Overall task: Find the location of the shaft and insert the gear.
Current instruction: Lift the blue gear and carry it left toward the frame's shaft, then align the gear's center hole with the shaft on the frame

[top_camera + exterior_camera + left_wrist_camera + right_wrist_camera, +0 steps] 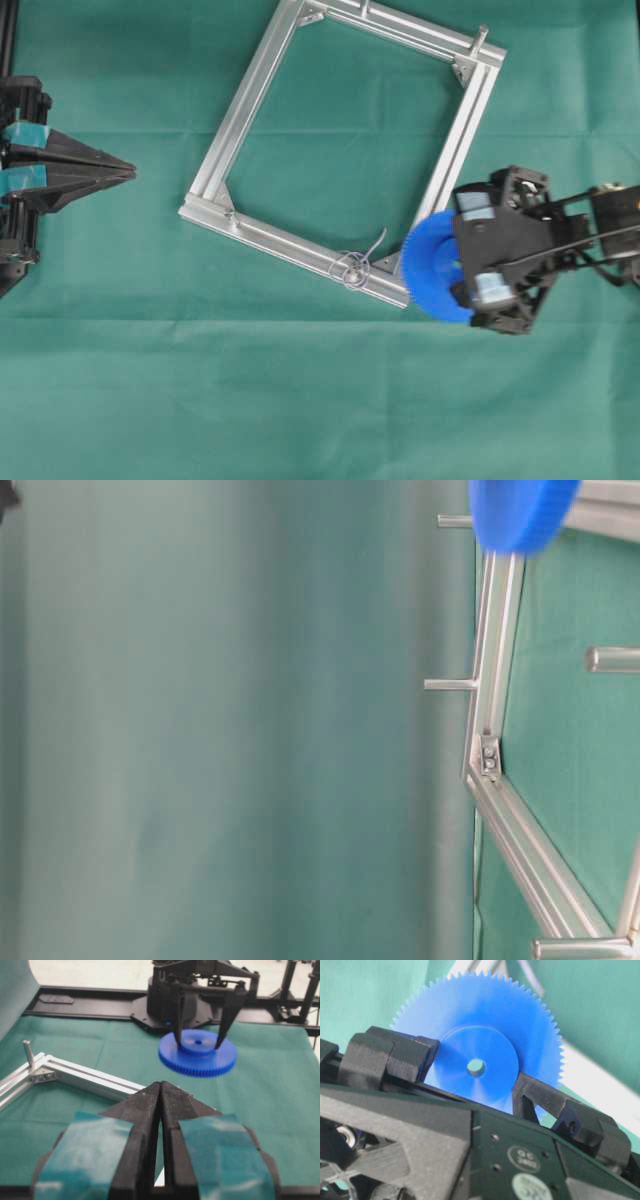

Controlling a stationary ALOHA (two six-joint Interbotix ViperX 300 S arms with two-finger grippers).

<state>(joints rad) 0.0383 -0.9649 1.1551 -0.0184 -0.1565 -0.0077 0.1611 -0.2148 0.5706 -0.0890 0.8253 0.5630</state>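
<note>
Overhead view: one gear is held by the right end effector, off the counter, near the lower right corner of one aluminium frame. One shaft, marked by its wire loop, stands on the frame's lower rail, to the left of the gear and apart from it. Pick-up is judged complete; alignment and insertion remain. The left end effector sits well apart at the left edge, jaws together, holding nothing.

Table-level view: the gear's rim shows at the top edge. Four bare pins project from the frame here; whether one of them is the shaft cannot be determined.

Left wrist view: the left fingers are pressed together and empty. Beyond them, the right fingers grip the gear's raised hub from both sides. One upright pin stands at the frame corner.

Right wrist view: the jaws clamp the hub; the centre hole is unobstructed and unfilled.
</note>
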